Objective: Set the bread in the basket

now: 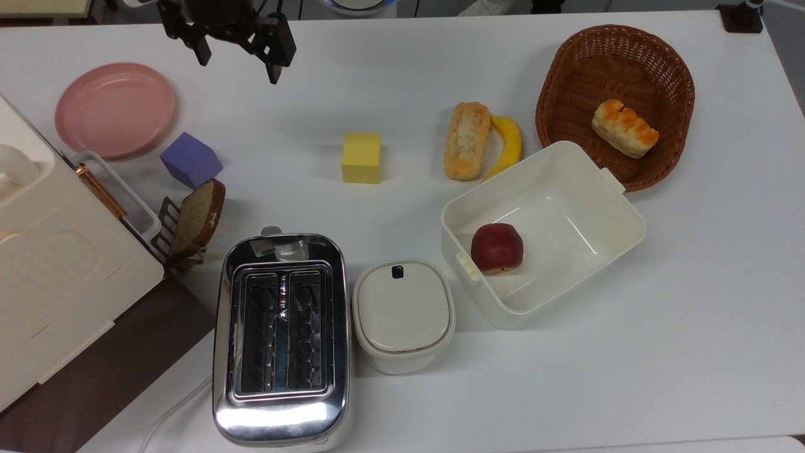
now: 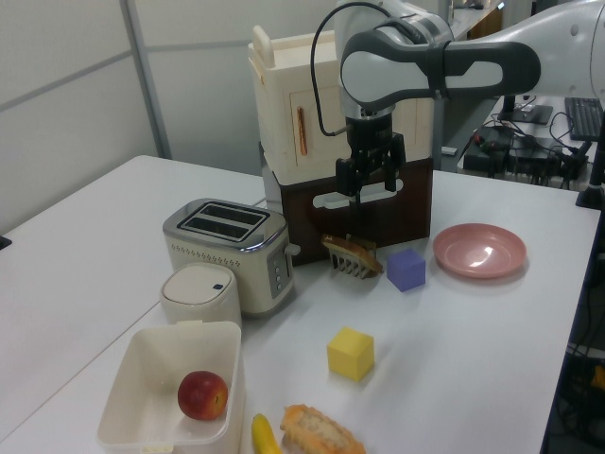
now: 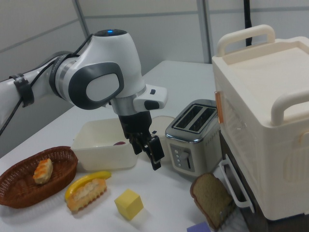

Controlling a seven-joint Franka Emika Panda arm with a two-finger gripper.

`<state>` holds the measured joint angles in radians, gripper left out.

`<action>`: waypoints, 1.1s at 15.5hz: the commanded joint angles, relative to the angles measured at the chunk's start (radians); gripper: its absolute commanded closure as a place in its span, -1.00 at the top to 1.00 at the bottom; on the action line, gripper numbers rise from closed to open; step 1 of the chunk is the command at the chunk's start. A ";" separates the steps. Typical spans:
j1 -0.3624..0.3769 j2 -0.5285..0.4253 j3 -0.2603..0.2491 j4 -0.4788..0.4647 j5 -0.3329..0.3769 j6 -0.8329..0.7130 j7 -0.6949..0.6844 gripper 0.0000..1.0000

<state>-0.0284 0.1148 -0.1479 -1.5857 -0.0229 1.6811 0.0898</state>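
The white surface [image 1: 629, 352] carries everything, and a large cream cabinet [image 1: 56, 264] with handles sits at the top view's left edge. A chrome two-slot toaster [image 1: 281, 340] stands near the top view's bottom; no brand name or lettering can be read on it. Toward the top view's right, the white tub [image 1: 619, 229] holds a red apple [image 1: 497, 248], and behind it the woven basket [image 1: 566, 82] holds a short ridged bun [image 1: 624, 128]. A lidded cream container [image 1: 403, 314] stands just beside the toaster, with a small dark mark on its lid that carries no legible writing. A pink plate [image 1: 115, 109] lies at the top view's upper left. The gripper [image 1: 238, 58] hangs above the surface near the plate, well apart from the basket, its fingers [image 1: 274, 70] spread and holding nothing. The bread [image 1: 466, 139] lies on the surface outside the basket, between the yellow block [image 1: 361, 157] and the basket, touching a banana [image 1: 508, 146]. A purple block [image 1: 190, 160] sits beside a brown slice [image 1: 200, 216] propped in a wire rack [image 1: 168, 226].
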 commanded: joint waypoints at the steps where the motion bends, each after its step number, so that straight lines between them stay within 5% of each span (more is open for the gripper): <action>1: -0.007 -0.026 0.004 -0.002 -0.011 -0.032 -0.016 1.00; 17: -0.001 -0.040 0.007 -0.002 -0.008 -0.060 -0.018 1.00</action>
<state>-0.0298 0.0948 -0.1479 -1.5827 -0.0228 1.6541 0.0884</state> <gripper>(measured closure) 0.000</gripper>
